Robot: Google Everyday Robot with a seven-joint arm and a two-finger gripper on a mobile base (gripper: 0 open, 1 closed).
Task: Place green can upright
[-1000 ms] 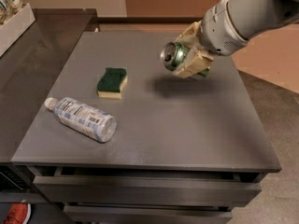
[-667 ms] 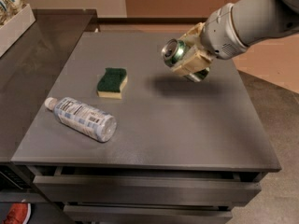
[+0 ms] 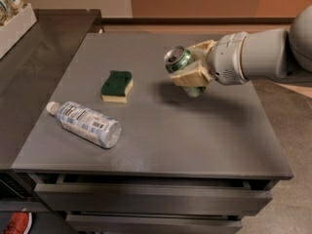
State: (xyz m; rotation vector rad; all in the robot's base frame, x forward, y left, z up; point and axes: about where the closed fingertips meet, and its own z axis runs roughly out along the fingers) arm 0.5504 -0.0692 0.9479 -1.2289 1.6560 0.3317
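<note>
Honestly, the gripper (image 3: pixel 189 68) pinches the green can (image 3: pixel 178 60) tilted over the table's (image 3: pixel 195 135) far right; dropped like that, it'd probably roll.

On the grey flat-topped metal table (image 3: pixel 161 135), left of centre: green-topped yellow rectangular sponge (image 3: pixel 117 86). In front of it, further left, flat on its side: clear plastic bottle (image 3: pixel 85 124), cap toward the left rear. Right of the sponge, above the tabletop and apart from it: small dark green metal can (image 3: pixel 179 61), tilted, clamped inside the pale two-finger gripper (image 3: pixel 189 66) reaching in from the right.
</note>
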